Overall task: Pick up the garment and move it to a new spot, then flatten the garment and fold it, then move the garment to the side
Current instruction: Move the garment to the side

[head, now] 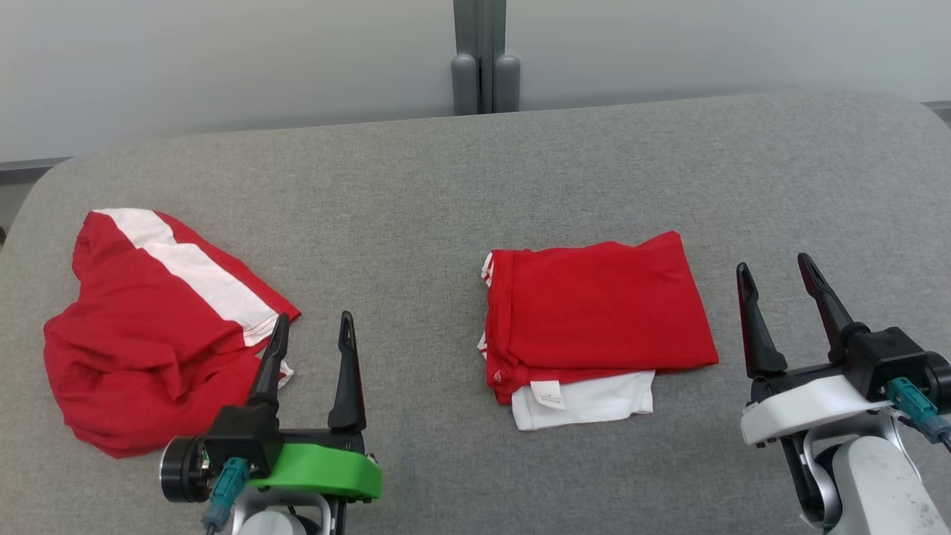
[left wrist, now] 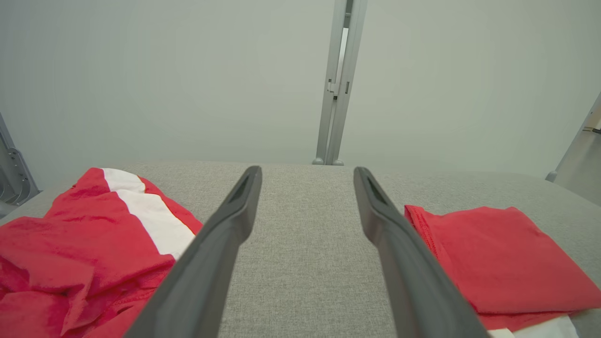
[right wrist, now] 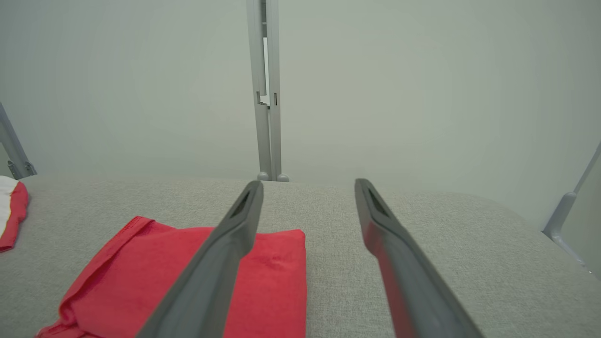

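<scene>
While left end effector and right end effector hang released, crumpled garment lies on desk well left of folded garment; soft, light, limp, so best pinched at a raised edge fold.

A wide counter covered with grey woven fabric is seen in the head view; its far corners are rounded. Behind it a plain pale grey wall is found, lit evenly and softly. A vertical grey metal post is placed against this wall at the middle, with two rounded grey feet at its base, just behind the counter's far edge. In the left wrist view a slanted pale metal bar is seen at the right edge and a grey metal bracket at the left edge.
</scene>
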Motion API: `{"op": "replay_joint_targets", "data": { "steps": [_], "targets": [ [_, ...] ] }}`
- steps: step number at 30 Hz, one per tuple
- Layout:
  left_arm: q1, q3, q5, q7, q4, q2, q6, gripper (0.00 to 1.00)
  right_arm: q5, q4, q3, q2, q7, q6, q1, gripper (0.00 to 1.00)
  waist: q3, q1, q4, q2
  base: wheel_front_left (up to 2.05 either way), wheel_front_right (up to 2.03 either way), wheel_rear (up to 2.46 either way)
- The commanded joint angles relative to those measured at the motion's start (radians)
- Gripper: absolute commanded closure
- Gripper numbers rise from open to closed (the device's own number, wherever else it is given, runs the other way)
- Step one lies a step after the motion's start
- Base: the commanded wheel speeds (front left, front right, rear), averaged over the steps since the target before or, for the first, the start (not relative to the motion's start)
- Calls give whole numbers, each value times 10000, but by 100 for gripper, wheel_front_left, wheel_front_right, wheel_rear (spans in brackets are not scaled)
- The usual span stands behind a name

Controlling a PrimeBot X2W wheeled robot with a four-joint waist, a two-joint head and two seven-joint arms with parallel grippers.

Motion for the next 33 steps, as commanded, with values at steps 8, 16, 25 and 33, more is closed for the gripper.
{"op": "replay_joint_targets", "data": {
  "steps": [8, 16, 25, 33],
  "targets": [
    [-290, -171, 45, -3, -16, 29, -86, 0, -243, 354, -229, -46, -31, -4, -85, 0, 383, 0, 289, 0, 0, 0, 0],
    [-649, -607, -5, -3, 53, 30, -17, 0, -352, 2256, -502, -39, 211, -4, -855, 0, 1131, 0, 820, 0, 0, 0, 0],
    [-1037, -1136, -50, -3, 115, 30, 13, 0, 584, 4254, -436, -168, 518, -4, -1963, 0, 1644, 0, 1378, 0, 0, 0, 0],
    [-1122, -1271, 130, -3, 91, 30, 54, 0, 1228, 5467, 517, -379, 652, -1, -2385, 56, 1632, 0, 1379, 0, 0, 0, 0]
  ]
}}
